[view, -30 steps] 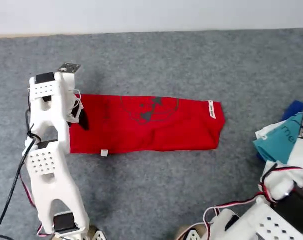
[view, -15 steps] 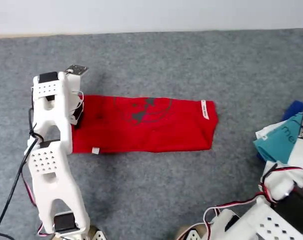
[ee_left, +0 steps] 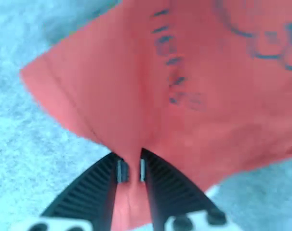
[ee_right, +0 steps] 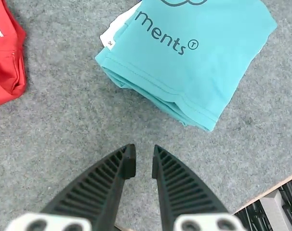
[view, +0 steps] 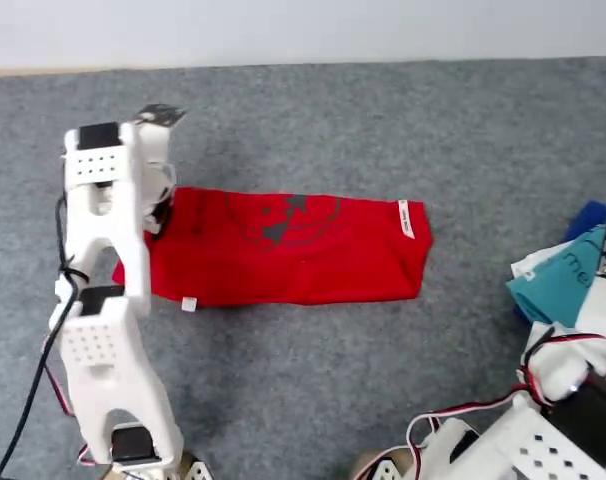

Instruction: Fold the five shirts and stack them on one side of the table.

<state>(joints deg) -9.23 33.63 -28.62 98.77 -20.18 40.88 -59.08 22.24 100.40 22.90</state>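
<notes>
Shirts lie across the grey carpet-covered worktop (view: 313,110), which runs from a pale wall strip at the far edge to the arm bases at the near edge. Largest of them is the red fabric shirt (view: 283,260), folded into a long band with a dark round print on top. It lies flat across the middle of the worktop, its long side parallel to the far edge. The white plastic left arm (view: 103,300) stands over the band's left end. The white right arm (view: 543,430) sits at the near right corner, with red and white wires looping over it. Beyond it, at the worktop's right edge and well apart from the red band, we find the stack: a folded teal shirt (ee_right: 199,53) with dark lettering on top, a white cloth (ee_right: 118,26) peeking out beneath it, and a blue cloth (view: 588,218) showing behind.

The left tool (ee_left: 130,169) is clamped on the red fabric shirt. In the left wrist view we see a ridge of red cloth pinched between the tips of its black ribbed fingers (ee_left: 170,187). The right tool (ee_right: 141,161) hovers over bare worktop near the teal shirt's folded edge, its fingers a narrow gap apart with nothing between them. A white label (view: 405,218) lies on the red band's right end, and a smaller white tag (view: 189,304) sticks out from its near edge, close to the left arm.
</notes>
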